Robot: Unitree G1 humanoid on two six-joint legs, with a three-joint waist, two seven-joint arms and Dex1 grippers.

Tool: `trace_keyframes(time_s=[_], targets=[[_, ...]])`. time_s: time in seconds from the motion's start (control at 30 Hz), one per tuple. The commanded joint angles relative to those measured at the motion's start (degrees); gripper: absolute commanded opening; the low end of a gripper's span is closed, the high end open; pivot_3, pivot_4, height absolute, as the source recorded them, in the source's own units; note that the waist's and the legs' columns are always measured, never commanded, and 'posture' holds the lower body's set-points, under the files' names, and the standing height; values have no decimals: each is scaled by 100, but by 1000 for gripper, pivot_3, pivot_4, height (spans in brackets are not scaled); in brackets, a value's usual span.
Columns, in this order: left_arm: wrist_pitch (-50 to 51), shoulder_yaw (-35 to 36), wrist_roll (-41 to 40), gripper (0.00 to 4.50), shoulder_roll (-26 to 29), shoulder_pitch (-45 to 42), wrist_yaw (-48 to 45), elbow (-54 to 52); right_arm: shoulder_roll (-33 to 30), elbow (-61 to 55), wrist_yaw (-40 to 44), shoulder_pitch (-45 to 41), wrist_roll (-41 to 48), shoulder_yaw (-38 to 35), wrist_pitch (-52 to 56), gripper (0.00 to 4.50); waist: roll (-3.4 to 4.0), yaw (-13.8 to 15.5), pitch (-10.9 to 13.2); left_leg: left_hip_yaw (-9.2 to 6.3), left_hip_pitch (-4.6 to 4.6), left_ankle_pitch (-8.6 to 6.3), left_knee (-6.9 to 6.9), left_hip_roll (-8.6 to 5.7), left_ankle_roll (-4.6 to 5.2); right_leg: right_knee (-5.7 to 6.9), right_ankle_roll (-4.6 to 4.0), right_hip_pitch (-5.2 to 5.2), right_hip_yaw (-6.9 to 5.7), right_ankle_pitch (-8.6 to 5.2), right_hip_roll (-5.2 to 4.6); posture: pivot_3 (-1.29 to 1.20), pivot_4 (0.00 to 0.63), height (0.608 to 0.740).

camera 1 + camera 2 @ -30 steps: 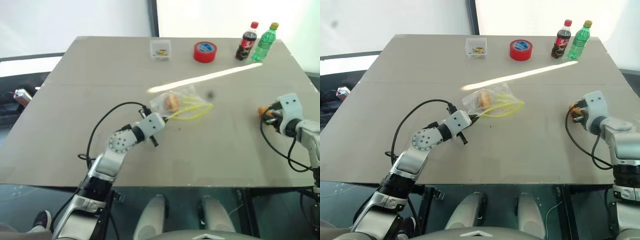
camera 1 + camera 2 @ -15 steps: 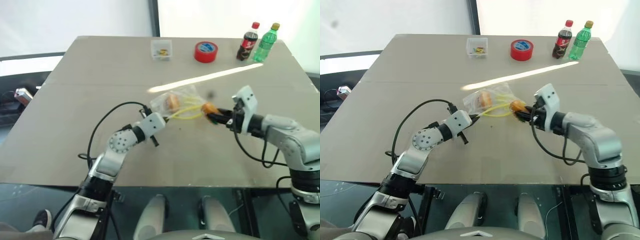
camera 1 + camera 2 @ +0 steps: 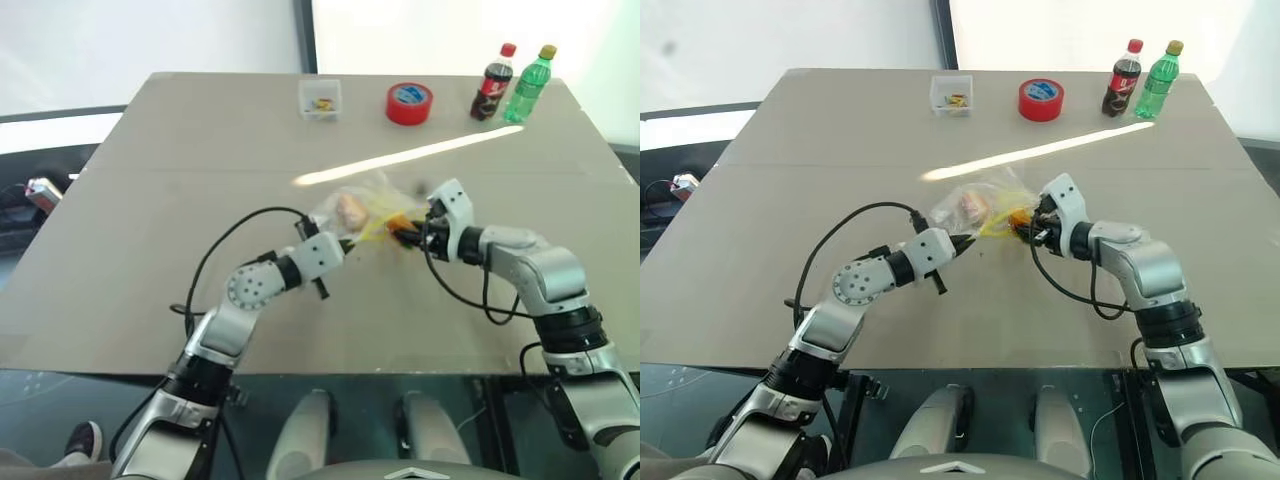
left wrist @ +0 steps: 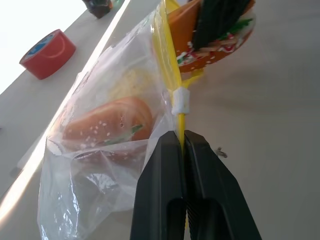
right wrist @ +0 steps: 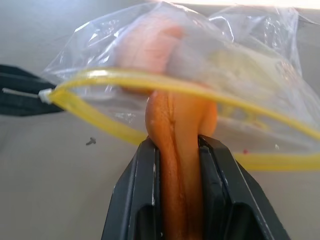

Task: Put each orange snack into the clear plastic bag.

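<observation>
1. Right now the right gripper (image 5: 177, 150) pinches one orange snack (image 5: 181, 165) edge-on between its two black fingers, at the yellow-rimmed mouth of the clear plastic bag (image 4: 100, 150), near the middle of the table (image 3: 150, 250).
2. That snack's front end pokes through the loop of the yellow strip (image 5: 150, 82), so it sits partly within the opening (how far in is hard to tell).
3. The left gripper (image 4: 182, 140), its fingers pressed together, nips the yellow strip at the bag's left near corner, just below a small white slider.
4. The second orange snack (image 4: 107, 122) lies inside the bag, sesame-speckled top showing through the crinkled film.
5. At the far edge stand a small clear box (image 3: 320, 98) with little bits inside, a red tape roll (image 3: 409, 102), a cola bottle (image 3: 492, 82) and a green bottle (image 3: 530, 84) to its right, all well apart from the bag.
</observation>
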Motion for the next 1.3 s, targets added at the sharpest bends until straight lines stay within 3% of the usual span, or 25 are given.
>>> trace_keyframes(time_s=[0.03,0.17,0.33,0.47,0.53,0.6,0.63,0.7,0.93,1.03,1.17,1.3], targets=[[-260,8,46,0,142,-18,-58,-217,-22,-99,53,-172,5,-87,-60,874,0,3,0,-1,0,0,0,0,0,0,0,0,0,0,0,0,150,740],[-491,-26,6,0,196,-50,-143,-144,82,137,-117,-274,-52,-197,-31,874,0,9,0,-1,0,0,0,-1,0,0,0,0,0,0,-1,0,150,740],[-604,-77,-25,0,122,-80,-204,-74,854,1103,-993,-636,-246,-609,-608,874,1,-30,0,1,4,0,-1,1,0,3,0,-1,1,0,2,0,150,740],[-603,-63,-6,0,62,-105,-159,-10,1042,1373,-961,-708,-659,-258,-1211,874,1,-52,0,2,-2,0,-2,-1,0,4,-1,-8,2,0,1,0,150,740],[-525,-10,-4,0,-1,-105,-54,0,1025,1332,-771,-638,-772,-71,-1365,1476,1,-55,0,2,-3,0,-2,-3,0,3,0,-8,2,0,0,0,150,740],[-482,22,-25,0,-34,-100,-22,1,907,1145,-504,-490,-849,122,-1449,1996,1,-65,0,2,-3,0,-2,-3,0,3,0,-8,2,1,-1,0,150,740],[-454,40,-61,0,-52,-78,-15,-14,835,1003,-400,-410,-844,162,-1433,2740,1,-68,0,1,-3,0,-2,-3,0,4,0,-8,2,1,0,0,150,740],[-411,60,-95,0,-70,-26,-5,-62,641,638,-128,-243,-738,179,-1311,3413,1,-71,0,0,-3,0,-3,-2,0,5,0,-8,1,0,1,0,150,740],[-287,112,-76,0,-99,98,64,-167,-361,-866,677,377,-59,-274,-681,3413,1,-100,0,-3,-3,0,-2,0,0,5,0,-7,0,0,1,0,150,740],[-261,129,-85,0,-104,98,96,-168,-1078,-1276,1266,720,-33,-263,-910,3413,1,-94,0,-2,-2,0,-2,-1,1,3,1,-4,0,0,0,0,150,740],[-275,126,-107,0,-90,83,70,-123,-1893,-711,1243,669,-1088,221,-1595,3413,1,-111,0,2,2,0,2,0,1,-1,2,2,0,-1,-1,0,150,740],[-277,111,-113,0,-114,66,76,-88,-1747,264,653,173,-1997,578,-2431,3413,1,-140,0,6,8,0,2,3,1,0,2,3,1,-1,1,0,150,740]])
